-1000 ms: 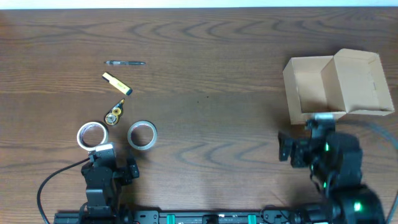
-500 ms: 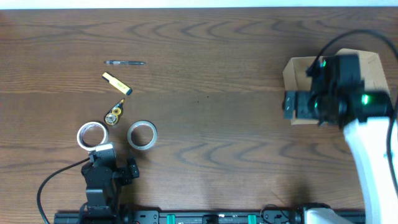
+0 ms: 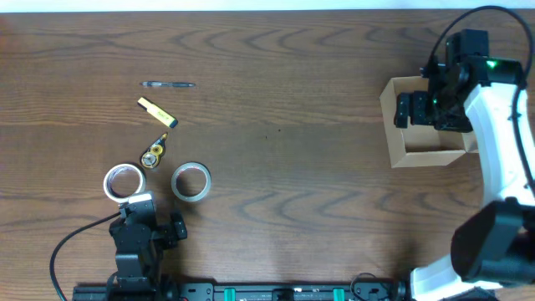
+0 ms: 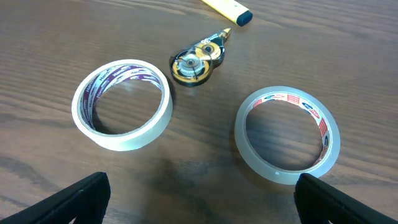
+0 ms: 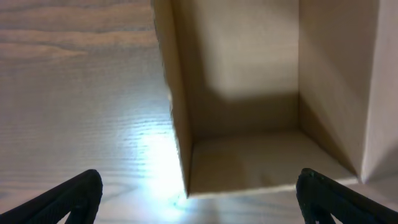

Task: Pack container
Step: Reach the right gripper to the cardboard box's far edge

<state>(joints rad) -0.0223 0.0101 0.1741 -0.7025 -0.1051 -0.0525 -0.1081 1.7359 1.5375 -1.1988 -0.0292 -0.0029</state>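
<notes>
- Two dark fingertips of the left gripper [image 4: 205, 208] sit at the bottom corners of the left wrist view. They are spread wide, with nothing between them.
- Just ahead of those fingers two tape rolls lie flat on the wooden table [image 3: 276, 125], side by side and apart. One is a white roll [image 4: 121, 102] with purple print inside, the other a clear roll [image 4: 287, 134] with a red-and-white core.
- Beyond the gap between the rolls lies a black-and-gold correction-tape dispenser [image 4: 198, 61], close to the white roll but not touching it.
- Farther out is a yellow highlighter [image 4: 227, 7], and past it in the overhead view a dark pen [image 3: 167, 84].
- The right gripper [image 5: 199, 202] is also spread wide and holds nothing. Its tips show at the bottom corners of the right wrist view.
- Beneath it is the container [image 5: 242, 50], open at the top, its bare tan floor and inner walls in view. A cardboard panel rises along the right edge of that view.
- From overhead, the right gripper [image 3: 426, 109] hangs above the container [image 3: 430, 157], which stands on the right side of the table, well apart from the items on the left.
- The white right arm [image 3: 501, 150] curves over the box's far right side and hides that part.
</notes>
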